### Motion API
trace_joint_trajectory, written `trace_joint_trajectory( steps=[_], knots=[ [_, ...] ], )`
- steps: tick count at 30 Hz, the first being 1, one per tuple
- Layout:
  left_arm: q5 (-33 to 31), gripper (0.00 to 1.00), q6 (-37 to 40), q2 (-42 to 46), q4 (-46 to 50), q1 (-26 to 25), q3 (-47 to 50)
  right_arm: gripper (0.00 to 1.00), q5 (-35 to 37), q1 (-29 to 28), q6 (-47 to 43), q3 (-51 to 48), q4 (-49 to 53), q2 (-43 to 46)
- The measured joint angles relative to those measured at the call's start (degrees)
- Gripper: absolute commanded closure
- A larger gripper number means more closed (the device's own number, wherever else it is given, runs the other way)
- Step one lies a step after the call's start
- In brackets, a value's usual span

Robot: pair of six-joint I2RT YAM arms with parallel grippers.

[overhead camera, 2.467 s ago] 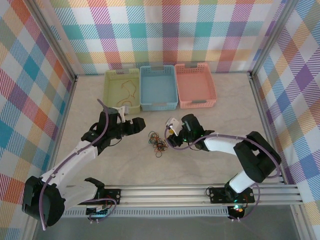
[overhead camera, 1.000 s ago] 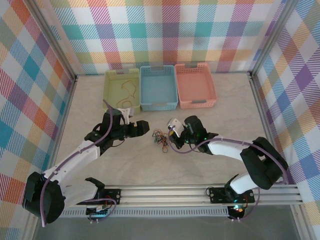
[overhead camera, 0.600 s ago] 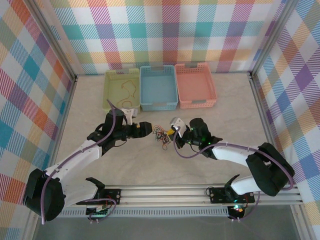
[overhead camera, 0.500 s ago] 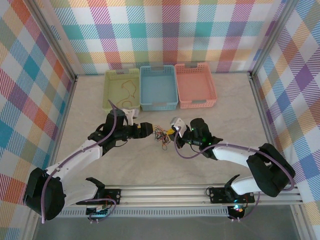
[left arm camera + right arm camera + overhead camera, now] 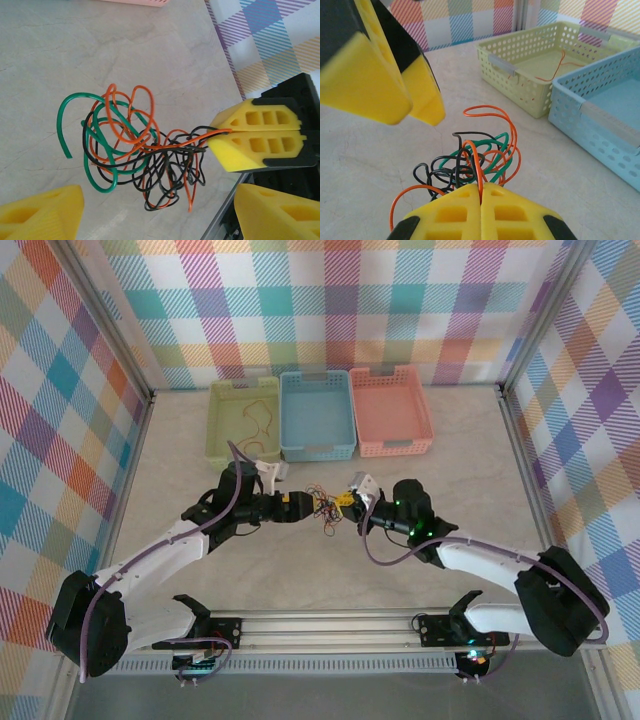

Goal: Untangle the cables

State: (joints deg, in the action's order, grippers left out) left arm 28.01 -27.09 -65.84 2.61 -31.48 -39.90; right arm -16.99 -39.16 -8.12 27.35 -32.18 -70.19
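The left arm has moved inward and the right gripper has risen since the earlier frames. The tangle of thin orange-red, black and green cables [image 5: 140, 150] now hangs between them, well above the pale marbled table [image 5: 450, 460].

- **Right gripper [image 5: 481, 195]:** pressed tight on orange and black strands.
- **Left gripper [image 5: 300, 506]:** jaws wide apart, flanking the tangle, gripping nothing.

Judgement: pulling apart is about to begin.

The pale green perforated basket [image 5: 216, 420] holds one loose orange-red wire [image 5: 262, 418]. I see nothing in the blue basket [image 5: 317, 452] or the pink basket [image 5: 392, 448].
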Motion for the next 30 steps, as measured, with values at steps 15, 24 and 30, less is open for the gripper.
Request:
trace_joint_trajectory(
  steps=[15, 24, 30],
  knots=[
    [0.7, 0.21, -0.7, 6.8, 2.0, -1.5, 1.3, 1.0, 0.0, 0.0, 1.3, -2.3, -3.1, 5.5],
    [2.0, 0.26, -2.3, 8.2, 1.7, -1.5, 4.1, 1.0, -0.5, 0.0, 3.2, -4.7, -7.5, 6.5],
    [1.1, 0.26, -3.6, 10.9, 3.5, -1.5, 4.5, 1.0, -2.7, 0.0, 3.1, -4.9, -9.0, 4.6]
  ],
)
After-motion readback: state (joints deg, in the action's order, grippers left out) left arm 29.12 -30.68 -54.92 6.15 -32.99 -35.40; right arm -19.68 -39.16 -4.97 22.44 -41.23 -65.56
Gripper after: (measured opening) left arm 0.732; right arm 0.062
